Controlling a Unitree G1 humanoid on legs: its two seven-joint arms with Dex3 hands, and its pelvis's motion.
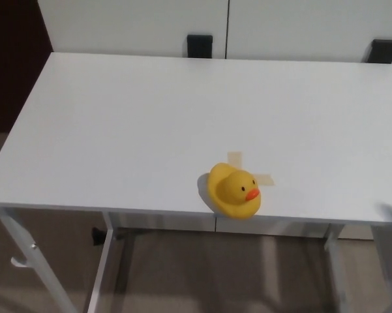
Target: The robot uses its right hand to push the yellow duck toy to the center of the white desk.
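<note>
Head view, yellow duck toy (234, 192) at white desk (150, 124) near edge, neither hand visible

White cabinet panels (130, 26) at 12 o'clock, two black brackets (199, 45) along their base; dark wall (13, 65) at 10 o'clock; beige floor (52, 261) at 6 o'clock.
</note>
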